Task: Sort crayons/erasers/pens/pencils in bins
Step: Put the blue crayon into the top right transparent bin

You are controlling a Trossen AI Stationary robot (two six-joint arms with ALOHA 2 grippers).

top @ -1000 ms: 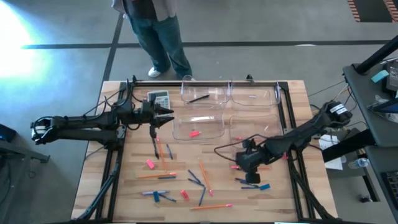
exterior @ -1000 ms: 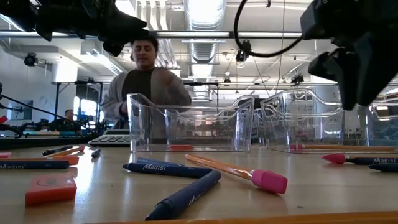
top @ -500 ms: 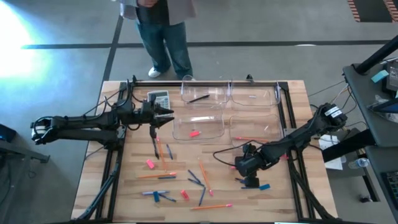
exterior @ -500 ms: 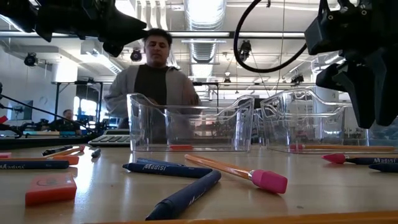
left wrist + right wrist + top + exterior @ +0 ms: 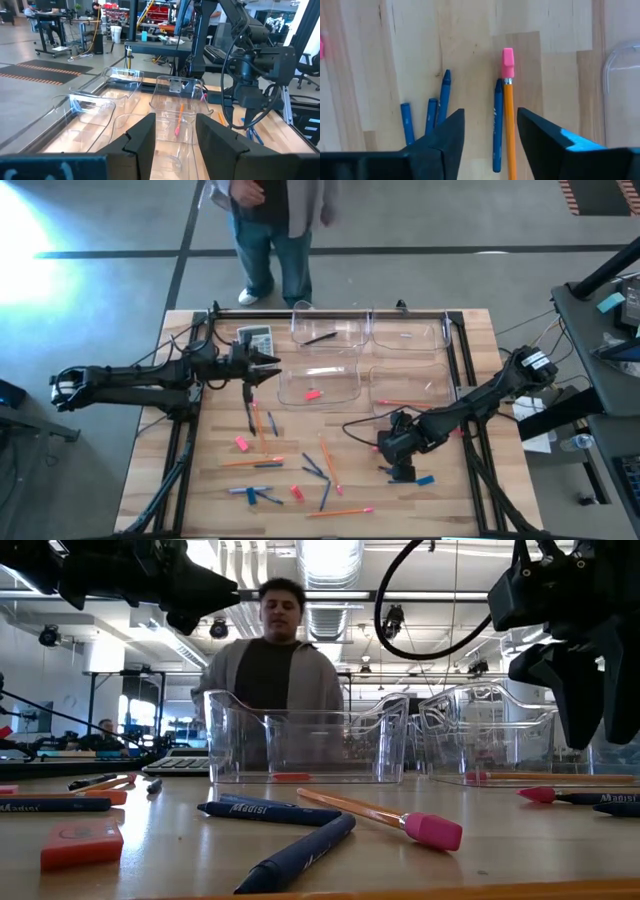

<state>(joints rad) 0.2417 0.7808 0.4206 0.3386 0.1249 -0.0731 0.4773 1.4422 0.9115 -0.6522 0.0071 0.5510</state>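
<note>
Four clear bins [image 5: 322, 383] stand at the table's far middle. One holds a dark pen [image 5: 320, 337], one a pink eraser [image 5: 312, 393]. Pencils [image 5: 340, 511], blue crayons [image 5: 323, 496] and pink erasers [image 5: 241, 443] lie scattered on the near half. My right gripper [image 5: 492, 145] points down at the near right, open, clear of the table [image 5: 598, 690]. Its fingers stand on either side of an orange pencil [image 5: 508, 120] and a blue crayon [image 5: 497, 125] that lie side by side. My left gripper [image 5: 268, 363] waits level above the table's left, open and empty [image 5: 175, 135].
A grey calculator [image 5: 255, 338] lies at the far left beside the bins. A light blue eraser [image 5: 425, 479] lies just right of my right gripper. Three more blue crayons [image 5: 427, 117] lie beside it. A person [image 5: 275, 220] stands behind the far edge.
My right gripper has opened wider over the pencil and crayon. The person behind the table has shifted their upper body a little toward the right.
</note>
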